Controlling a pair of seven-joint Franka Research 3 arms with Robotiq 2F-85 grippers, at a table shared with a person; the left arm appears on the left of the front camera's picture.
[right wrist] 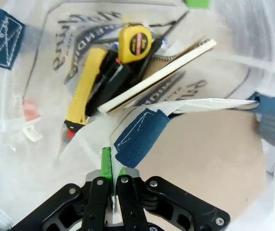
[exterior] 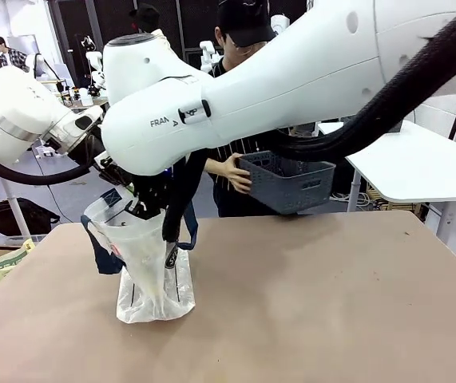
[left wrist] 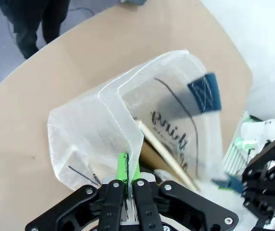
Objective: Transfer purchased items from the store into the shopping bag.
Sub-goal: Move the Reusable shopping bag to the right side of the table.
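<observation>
Grippers, left and right, each pinched on rim of translucent whitish plastic shopping bag on table, holding mouth spread over yellow tape measure inside; next, steady hold for remaining goods.

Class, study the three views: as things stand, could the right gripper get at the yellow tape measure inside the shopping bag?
Probably not yet. The right gripper is shut on the shopping bag's rim, holding it open. The yellow tape measure lies in plain sight below the open mouth, so the path looks free, but the gripper would first have to let go.
</observation>
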